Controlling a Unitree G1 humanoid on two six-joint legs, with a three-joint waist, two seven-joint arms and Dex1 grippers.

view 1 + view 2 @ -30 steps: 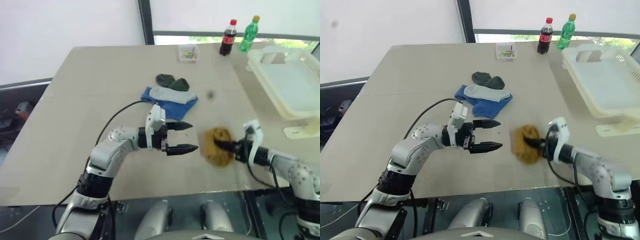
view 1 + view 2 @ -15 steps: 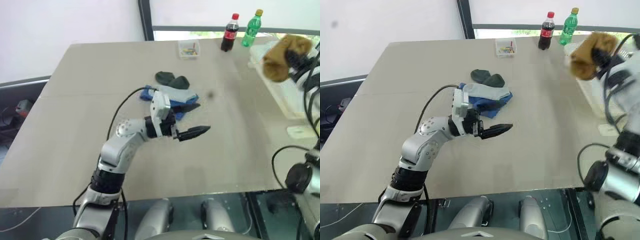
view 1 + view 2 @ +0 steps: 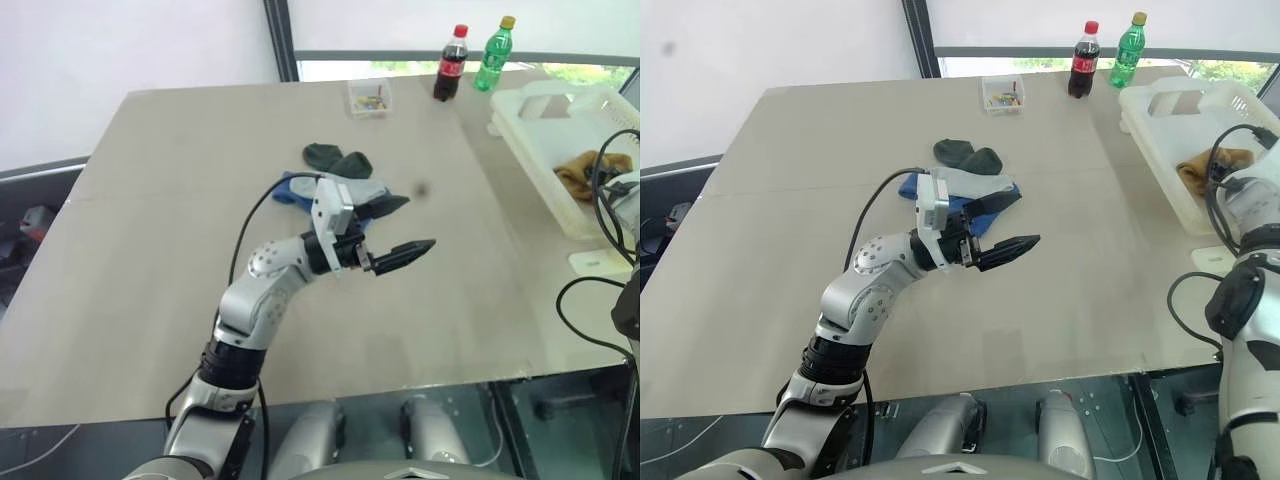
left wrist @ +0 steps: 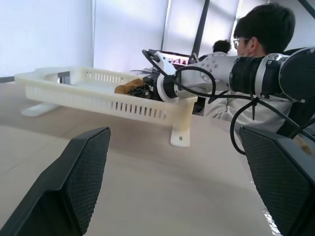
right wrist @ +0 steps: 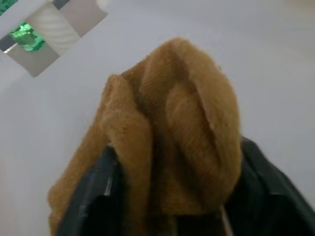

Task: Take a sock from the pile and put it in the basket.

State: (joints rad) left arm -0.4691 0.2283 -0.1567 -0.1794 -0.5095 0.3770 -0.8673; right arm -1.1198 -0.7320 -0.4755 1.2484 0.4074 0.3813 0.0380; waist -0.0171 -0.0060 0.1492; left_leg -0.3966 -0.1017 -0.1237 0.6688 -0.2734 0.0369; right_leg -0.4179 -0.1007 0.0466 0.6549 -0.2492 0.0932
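Basket point(image 3: 545, 110): holds mustard-yellow sock point(image 3: 588, 168), right gripper point(image 5: 167, 216) inside.
Right jaws: parted, sock draped between.
Left gripper point(image 3: 398, 232): jaws spread, empty.
Clear box point(image 3: 369, 96): small coloured bits, left of the bottles.

Beige table point(image 3: 150, 250) beneath bright windows point(image 3: 420, 25) with a dark frame

Ribbed, fuzzy mustard cloth is seen in the sock point(image 5: 167, 128); the slotted basket point(image 4: 98, 93) is matt cream plastic.

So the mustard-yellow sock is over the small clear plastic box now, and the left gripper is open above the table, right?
Not quite. The mustard-yellow sock is over the large cream-white slotted plastic basket, not the small clear plastic box; both eye views show it. The left gripper is indeed open above the table.
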